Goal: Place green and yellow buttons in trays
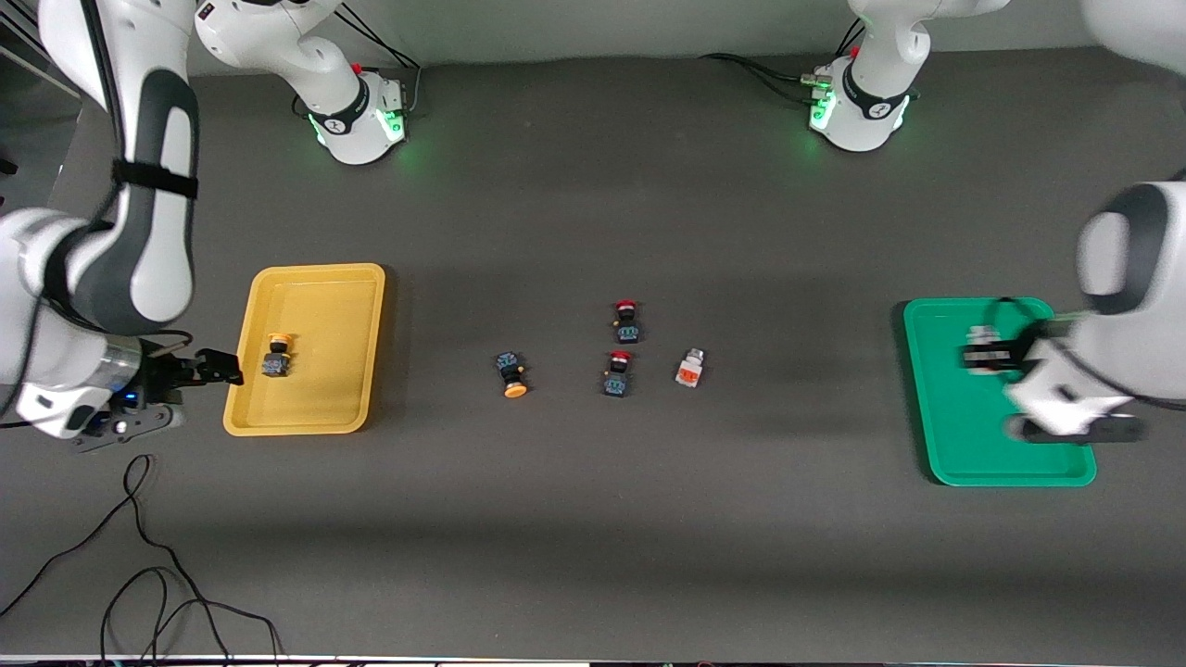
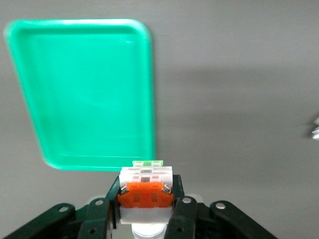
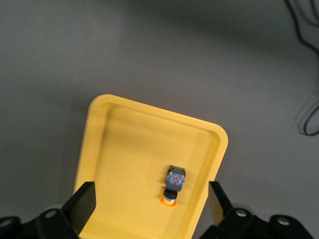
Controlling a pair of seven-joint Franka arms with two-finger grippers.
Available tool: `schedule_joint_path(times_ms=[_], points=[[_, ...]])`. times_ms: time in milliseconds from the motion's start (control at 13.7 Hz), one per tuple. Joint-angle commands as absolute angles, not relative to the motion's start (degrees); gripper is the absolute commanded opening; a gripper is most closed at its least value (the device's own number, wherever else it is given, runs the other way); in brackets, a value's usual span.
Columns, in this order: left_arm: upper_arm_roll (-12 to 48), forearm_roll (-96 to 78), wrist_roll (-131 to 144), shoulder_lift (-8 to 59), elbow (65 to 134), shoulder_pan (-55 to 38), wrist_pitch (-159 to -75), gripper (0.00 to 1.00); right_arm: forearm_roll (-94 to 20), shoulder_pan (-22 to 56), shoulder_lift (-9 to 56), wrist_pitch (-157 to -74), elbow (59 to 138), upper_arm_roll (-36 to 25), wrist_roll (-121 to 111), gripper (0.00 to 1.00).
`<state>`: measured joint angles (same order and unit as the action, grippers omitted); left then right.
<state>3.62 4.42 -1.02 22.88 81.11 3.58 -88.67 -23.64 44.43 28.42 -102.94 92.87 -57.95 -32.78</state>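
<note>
Left end effector [image 2: 145, 199]: over the green tray [image 1: 954, 445], fingers closed on a whitish-grey button with an orange-red face [image 2: 145, 191]; the front view blurs this grip, while the left wrist view shows the button pinched between both fingers.
Right end effector [image 3: 149, 201]: fingers spread wide, holding nothing, at the edge of the yellow tray [image 1: 320, 408] on the side toward the right arm's end of the worktop [image 1: 593, 537].
Yellow tray, contents: one orange-yellow-capped button [image 1: 276, 355] lying on the tray floor; the right wrist view shows it on its side with the cap toward the bottom of the view.
Green tray, contents: as far as the left wrist view reveals, the floor carries no button; in the front view the arm hides part of it, so this is probably, not certainly, so.
Loose on the worktop, between the trays: one orange-yellow-capped button [image 1: 511, 374], one whitish-grey button [image 1: 688, 368], two red-capped dark buttons [image 1: 626, 320], the second of them [image 1: 618, 372] nearer the front camera than the first.
Count, trays: two.
Count, orange-yellow-capped buttons: two, one in the yellow tray and one loose.
Count, whitish-grey buttons: two, one held and one loose.
Count, red-capped buttons: two, both loose.
Seen only in the front view: the four loose buttons.
</note>
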Motion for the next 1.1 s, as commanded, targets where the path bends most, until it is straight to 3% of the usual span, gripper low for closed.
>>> schedule_joint_path(times_ms=[0,220,366,732,1024], points=[[4.5,7.9,-10.2,22.9,82.5,8.1,-90.6,0.0,-21.6,48.7,29.4,-97.8,87.8,-57.6,-23.5,1.0],[4.5,9.2,-20.3,23.0,89.2,14.5,-101.1,0.0,-22.8,58.2,30.5,-98.5,87.8,-56.3,-10.6,1.0],[4.4,9.3,-20.5,23.0,95.2,15.9,-108.9,0.0,-23.0,61.8,31.7,-100.6,87.4,-52.3,-3.4,1.0],[4.3,10.7,-23.5,27.4,104.9,18.7,-129.5,0.0,-23.0,62.1,32.8,-106.9,86.9,-41.8,7.6,1.0],[4.4,10.7,-24.3,31.3,106.9,20.5,-136.7,0.0,-25.9,62.0,36.0,-121.3,95.5,-38.7,6.9,1.0]])
